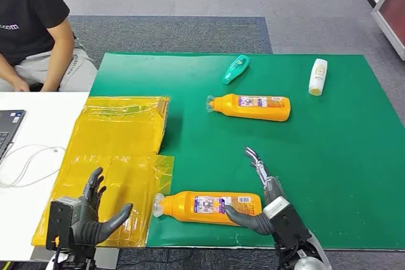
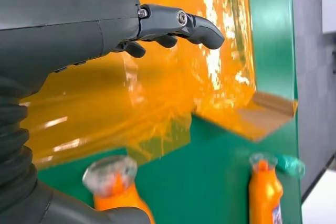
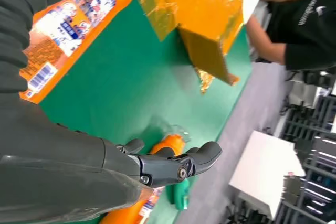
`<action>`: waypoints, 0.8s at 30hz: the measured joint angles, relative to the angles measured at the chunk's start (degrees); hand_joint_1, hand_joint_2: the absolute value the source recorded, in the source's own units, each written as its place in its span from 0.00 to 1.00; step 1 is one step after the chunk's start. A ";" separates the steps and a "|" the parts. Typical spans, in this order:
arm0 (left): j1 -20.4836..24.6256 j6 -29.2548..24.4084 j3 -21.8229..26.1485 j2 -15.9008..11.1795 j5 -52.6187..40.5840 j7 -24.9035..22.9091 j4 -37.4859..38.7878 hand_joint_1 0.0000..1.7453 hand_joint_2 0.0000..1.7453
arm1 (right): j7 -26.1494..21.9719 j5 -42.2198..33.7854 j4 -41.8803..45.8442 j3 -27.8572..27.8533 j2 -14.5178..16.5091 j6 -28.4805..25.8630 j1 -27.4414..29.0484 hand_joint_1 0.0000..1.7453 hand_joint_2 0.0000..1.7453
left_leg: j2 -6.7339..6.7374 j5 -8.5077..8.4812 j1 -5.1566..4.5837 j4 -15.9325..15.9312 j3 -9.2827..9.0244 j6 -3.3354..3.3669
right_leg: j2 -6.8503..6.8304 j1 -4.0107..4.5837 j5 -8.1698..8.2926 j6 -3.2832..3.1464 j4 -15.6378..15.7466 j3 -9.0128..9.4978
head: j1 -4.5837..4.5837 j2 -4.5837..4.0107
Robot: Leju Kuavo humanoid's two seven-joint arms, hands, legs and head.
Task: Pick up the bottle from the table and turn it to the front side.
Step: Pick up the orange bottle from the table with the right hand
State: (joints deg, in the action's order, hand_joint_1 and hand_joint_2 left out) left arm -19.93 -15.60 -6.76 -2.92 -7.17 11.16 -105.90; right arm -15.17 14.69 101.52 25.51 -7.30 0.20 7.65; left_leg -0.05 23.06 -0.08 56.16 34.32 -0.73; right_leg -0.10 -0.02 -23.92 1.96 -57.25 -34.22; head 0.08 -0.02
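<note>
An orange bottle (image 1: 210, 207) lies on its side near the front edge of the green mat (image 1: 334, 156), clear cap pointing left and printed label facing up. My right hand (image 1: 265, 197) is at its base end. The thumb hovers above the bottle and the fingers are spread away over the mat, so nothing is gripped. The right wrist view shows that label (image 3: 67, 24) beside the hand (image 3: 118, 171). My left hand (image 1: 93, 210) hovers open over the yellow-taped cardboard, left of the cap (image 2: 113, 174). A second orange bottle (image 1: 250, 107) lies farther back.
Yellow-taped cardboard covers the mat's left part. A teal bottle (image 1: 236, 69) and a white bottle (image 1: 318, 76) lie at the back. A laptop (image 1: 7, 128) and a white cable are on the white table at left, where a person (image 1: 33, 30) sits.
</note>
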 joint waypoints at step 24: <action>6.86 3.14 -5.68 -0.48 -0.55 -0.07 4.27 0.00 1.00 | 13.40 20.66 -13.89 13.59 -13.83 9.94 -10.73 0.00 1.00 | 0.00 -0.06 -0.03 0.00 -0.01 0.06 | 0.00 -0.02 0.06 0.06 0.01 0.02 | 0.00 0.00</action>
State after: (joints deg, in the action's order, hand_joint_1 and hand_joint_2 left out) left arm -13.07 -12.45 -12.44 -3.39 -7.72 11.09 -101.63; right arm -1.77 35.35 87.64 39.10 -21.14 10.14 -3.08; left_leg -0.04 23.00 -0.11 56.17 34.31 -0.67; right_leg -0.10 -0.05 -23.86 2.03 -57.25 -34.20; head 0.08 -0.02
